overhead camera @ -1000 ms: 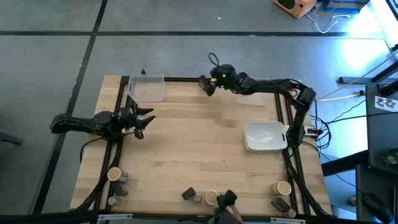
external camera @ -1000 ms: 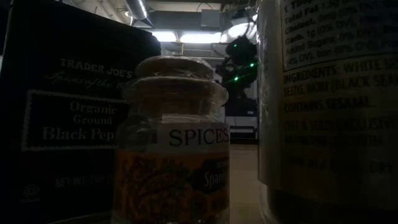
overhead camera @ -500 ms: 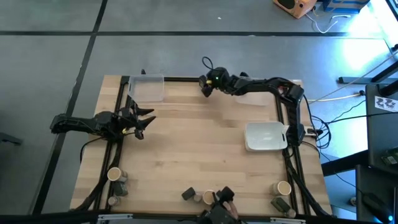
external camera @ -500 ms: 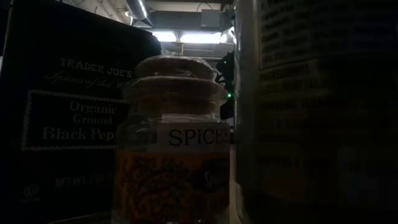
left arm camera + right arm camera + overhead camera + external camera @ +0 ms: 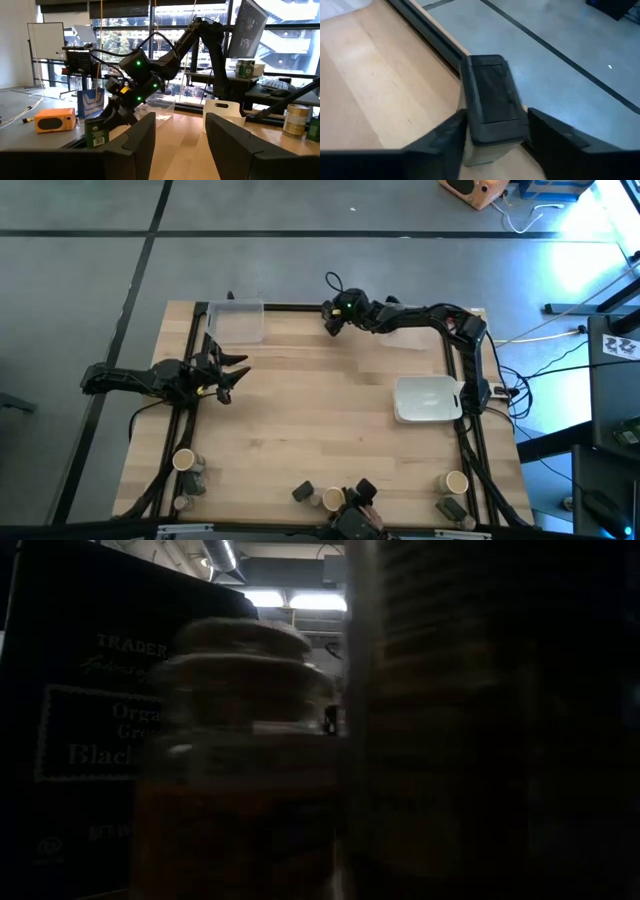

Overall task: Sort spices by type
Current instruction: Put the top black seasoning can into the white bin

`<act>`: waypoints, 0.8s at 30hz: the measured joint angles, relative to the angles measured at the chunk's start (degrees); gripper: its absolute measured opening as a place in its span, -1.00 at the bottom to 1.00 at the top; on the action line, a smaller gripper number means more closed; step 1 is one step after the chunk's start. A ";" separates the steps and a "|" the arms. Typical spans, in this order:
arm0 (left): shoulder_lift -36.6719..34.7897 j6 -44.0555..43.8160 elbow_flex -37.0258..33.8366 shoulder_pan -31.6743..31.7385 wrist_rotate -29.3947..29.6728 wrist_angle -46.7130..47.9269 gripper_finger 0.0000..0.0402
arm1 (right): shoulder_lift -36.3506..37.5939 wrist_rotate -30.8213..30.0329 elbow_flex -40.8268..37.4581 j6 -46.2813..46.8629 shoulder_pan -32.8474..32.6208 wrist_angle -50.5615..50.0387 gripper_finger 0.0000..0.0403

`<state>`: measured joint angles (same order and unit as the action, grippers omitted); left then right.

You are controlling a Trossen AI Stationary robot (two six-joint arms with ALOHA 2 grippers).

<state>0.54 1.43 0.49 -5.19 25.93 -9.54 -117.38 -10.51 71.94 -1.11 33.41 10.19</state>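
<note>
While right gripper settles at far edge of table, jaws clamped on dark boxy spice pack, near-edge jar and cylinder shift left, a hand apparently moving them. Left gripper waits open, empty, left side. Pack's drop pending.

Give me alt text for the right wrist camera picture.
The right gripper holds a dark grey boxy pack upright between its two fingers, over the far edge of the wooden table. Grey floor shows beyond the black table frame.
</note>
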 joint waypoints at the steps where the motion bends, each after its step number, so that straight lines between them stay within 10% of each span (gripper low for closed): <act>1: 0.00 0.00 0.00 0.00 0.00 -0.02 -0.19 | 0.00 0.03 0.00 -0.40 -0.01 -0.02 -0.13; 24: -0.01 -0.13 0.00 -0.01 0.04 0.44 -0.19 | 25.48 -2.18 -1.64 -3.86 -9.24 -28.26 -0.35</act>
<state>0.53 1.30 0.49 -5.20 25.98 -9.10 -91.91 -12.69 70.30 -4.97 24.17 -18.06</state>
